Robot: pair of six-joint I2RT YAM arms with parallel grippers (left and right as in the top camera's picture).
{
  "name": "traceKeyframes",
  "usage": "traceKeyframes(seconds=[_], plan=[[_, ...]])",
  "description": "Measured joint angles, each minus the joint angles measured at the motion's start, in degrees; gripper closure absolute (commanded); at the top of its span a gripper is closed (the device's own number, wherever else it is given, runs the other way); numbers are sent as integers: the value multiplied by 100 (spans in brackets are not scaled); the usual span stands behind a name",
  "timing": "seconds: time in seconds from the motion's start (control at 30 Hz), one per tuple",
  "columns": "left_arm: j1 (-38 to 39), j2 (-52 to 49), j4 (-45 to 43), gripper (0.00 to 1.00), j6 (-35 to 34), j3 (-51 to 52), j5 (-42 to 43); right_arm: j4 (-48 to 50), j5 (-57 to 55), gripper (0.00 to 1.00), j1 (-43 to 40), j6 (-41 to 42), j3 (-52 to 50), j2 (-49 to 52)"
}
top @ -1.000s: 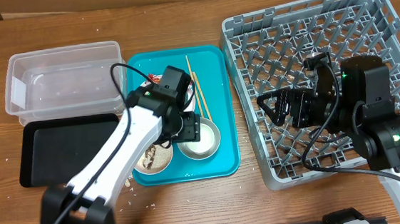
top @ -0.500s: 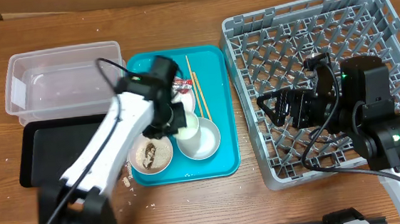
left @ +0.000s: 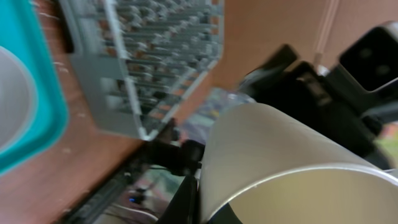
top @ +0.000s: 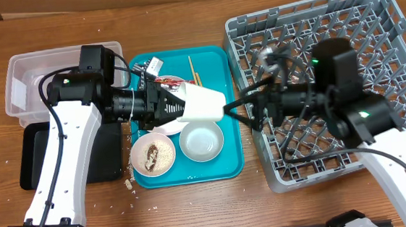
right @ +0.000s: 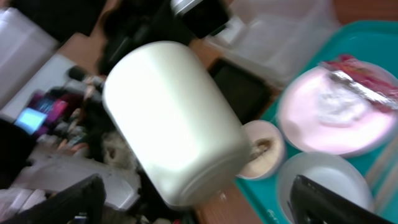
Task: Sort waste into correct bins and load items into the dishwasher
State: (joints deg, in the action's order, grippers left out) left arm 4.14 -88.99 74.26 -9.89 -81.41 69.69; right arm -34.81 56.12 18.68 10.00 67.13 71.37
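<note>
handover step: left gripper (top: 179, 106) clamps white cup (top: 206, 104) mid-air over teal tray (top: 217, 67). right gripper (top: 236, 114) spread wide, near cup. next: r must close on cup, l release, then to rack (top: 370, 20).

Wooden table (top: 196, 208). To the left of the left gripper (top: 179, 106) sit a clear tub (top: 22, 70) and a black tray (top: 30, 152). A teal tray (top: 232, 158) lies beneath the gripper, and a grey rack (top: 391, 19) sits to its right. Crumbs (top: 130, 183) lie just beside the teal tray.

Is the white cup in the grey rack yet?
No, the left pincer holds the cup above the teal tray, short of the rack.
</note>
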Motion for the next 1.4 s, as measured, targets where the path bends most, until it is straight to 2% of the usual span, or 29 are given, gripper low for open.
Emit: traceKeyframes(seconds=[0.07,0.23,0.27,0.33,0.37,0.4,0.43,0.5,0.53,0.57,0.63,0.73,0.77,0.8,0.83,0.97,1.1,1.17,1.27,1.4], plan=[[0,0,98,96,87,0,192,271,358,8,175,-85,7,133],[2,0,157,94,229,0,516,507,520,31,444,-127,7,310],[17,2,164,93,267,0,579,601,531,32,483,-153,7,339],[37,4,160,91,304,0,651,739,555,32,509,-96,4,348],[37,4,164,91,304,-2,662,807,581,25,509,-61,4,348],[37,4,170,92,306,-2,667,852,601,13,509,-42,4,348],[39,4,197,92,306,-2,660,881,625,11,509,-33,4,348],[98,4,243,92,310,-2,601,1029,704,24,535,17,4,348],[140,4,302,92,332,-2,597,1071,704,30,549,17,4,348],[151,7,334,92,354,-2,601,1073,699,30,551,35,4,348],[177,11,348,90,409,-2,614,1088,688,43,546,74,2,350],[177,11,330,38,446,-2,590,1088,693,41,540,164,2,350],[179,11,310,14,435,-2,522,1117,752,41,542,179,4,348],[177,9,280,5,433,0,402,1082,785,41,544,179,4,334],[173,9,262,0,433,0,280,975,754,41,511,179,9,313],[-7,7,232,0,249,0,-994,-223,-240,41,-46,216,28,-111],[-164,7,210,0,-133,2,-2249,-1906,-2391,41,-420,424,70,-879],[-179,7,127,0,-245,2,-2634,-2686,-3473,41,-417,691,85,-1182],[-179,4,22,0,-343,2,-2914,-3932,-4382,40,-417,1106,131,-1198],[-179,7,-109,0,-372,2,-3080,-4551,-4979,40,-417,1379,116,-846]])
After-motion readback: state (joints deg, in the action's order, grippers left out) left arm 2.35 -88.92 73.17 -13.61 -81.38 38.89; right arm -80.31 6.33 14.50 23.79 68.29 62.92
